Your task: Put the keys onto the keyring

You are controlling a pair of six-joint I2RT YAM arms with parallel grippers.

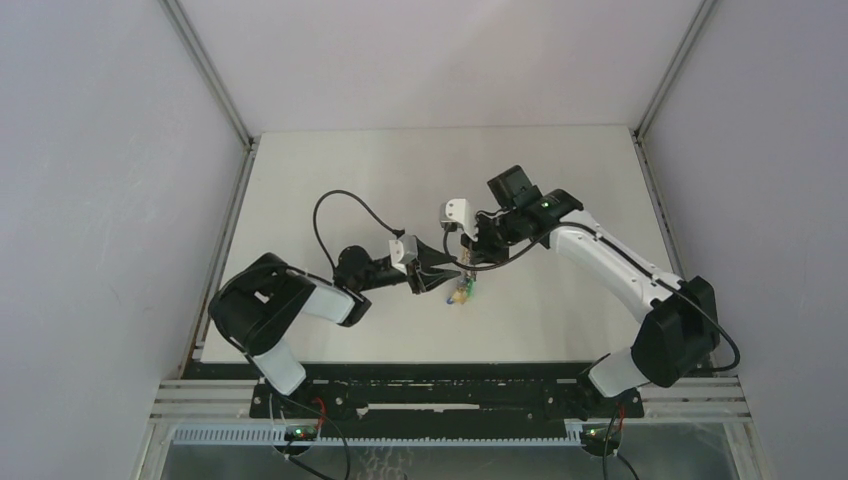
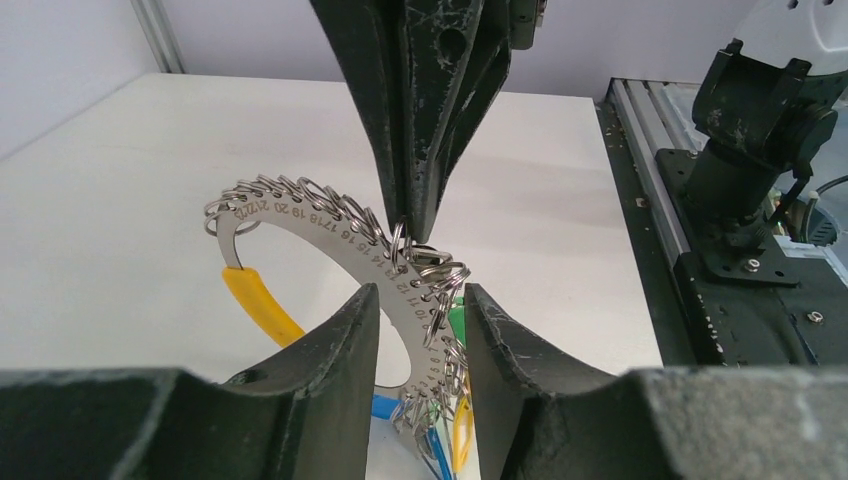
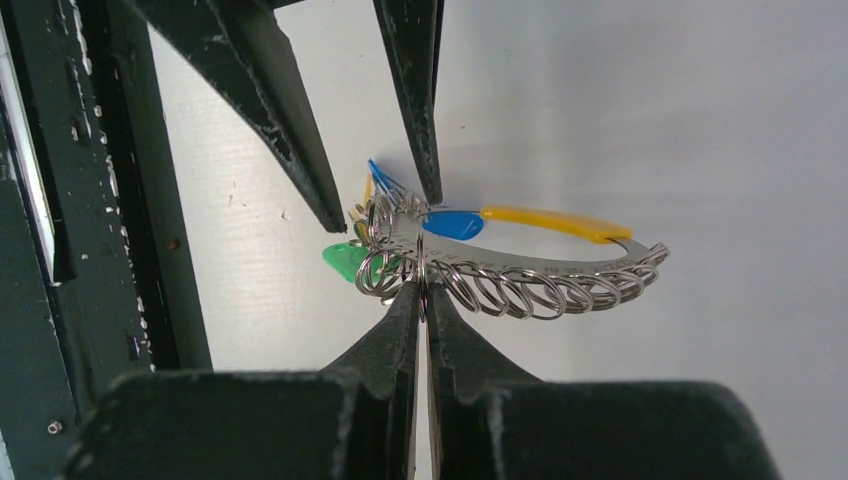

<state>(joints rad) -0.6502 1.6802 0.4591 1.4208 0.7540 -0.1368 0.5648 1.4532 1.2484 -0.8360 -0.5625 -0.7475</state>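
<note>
The keyring [image 2: 300, 222] is a silvery numbered curved band strung with many small split rings, with a yellow handle [image 2: 262, 305] and blue and green tags. It hangs over the table's middle [image 1: 462, 292]. My right gripper [image 3: 420, 292] is shut on one split ring at the band's edge; from the left wrist it shows as coming down from above [image 2: 405, 225]. My left gripper [image 2: 420, 300] is open, one finger on each side of the band's lower part, and its fingertips [image 2: 358, 318] do not squeeze it. The keys are not in view.
The white table [image 1: 350, 180] is walled on three sides. A metal rail and the right arm's base [image 2: 750, 200] stand along the near edge. A black cable [image 1: 335, 205] loops above the left arm.
</note>
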